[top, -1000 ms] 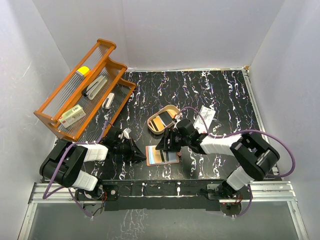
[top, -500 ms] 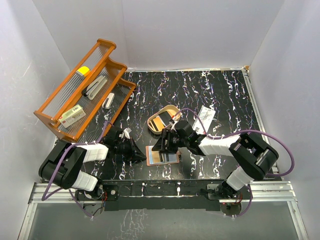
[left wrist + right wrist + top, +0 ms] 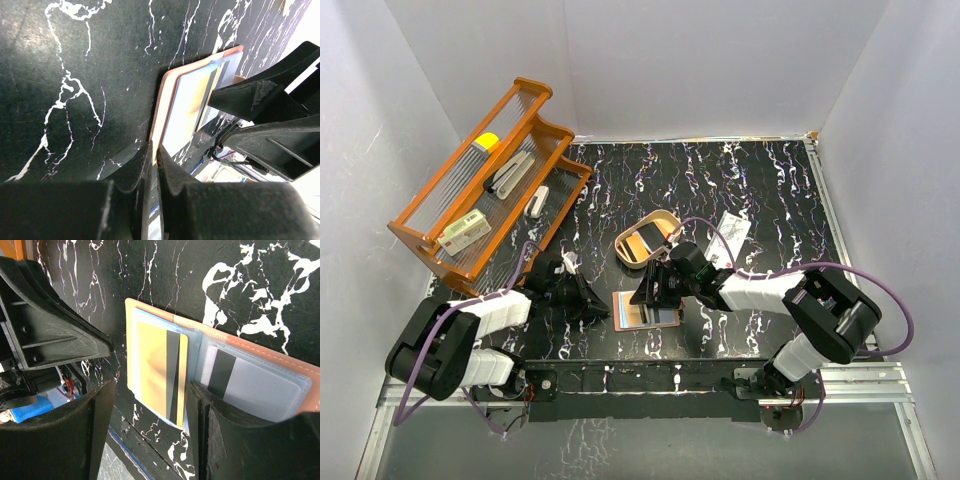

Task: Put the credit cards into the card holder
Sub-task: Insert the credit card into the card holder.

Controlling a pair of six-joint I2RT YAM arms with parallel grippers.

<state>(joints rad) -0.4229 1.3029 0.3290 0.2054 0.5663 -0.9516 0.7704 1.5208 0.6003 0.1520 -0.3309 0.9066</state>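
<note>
One card holder [image 3: 642, 313] is lying open and flat on the table [image 3: 760, 180], close to its near edge and about midway along it. Two credit cards are sitting in its clear pockets. One is the orange card [image 3: 152, 370] in the left pocket and the other is the pale card [image 3: 255, 387] in the right pocket, and each is showing a dark stripe. A third card, the white card [image 3: 733, 232], is lying apart nearer the middle of the table, just right of the tray [image 3: 623, 240].

Two arms are working at the holder. The left gripper [image 3: 154, 160] is resting at the holder's left edge with its fingers pressed together, and nothing is showing between them. The right gripper [image 3: 152, 387] is hovering over the left pocket with its jaws standing apart, one on either side of the orange card, not clamping it.

The single oval tray is sitting just behind the holder and carrying an orange card with a dark stripe and a dark card. One orange rack [image 3: 440, 200] is standing along the table's left edge toward the far left corner, holding four things — a yellow piece [image 3: 487, 141], a grey tool [image 3: 510, 172], a small white piece [image 3: 537, 200] and a cream box [image 3: 464, 232].
</note>
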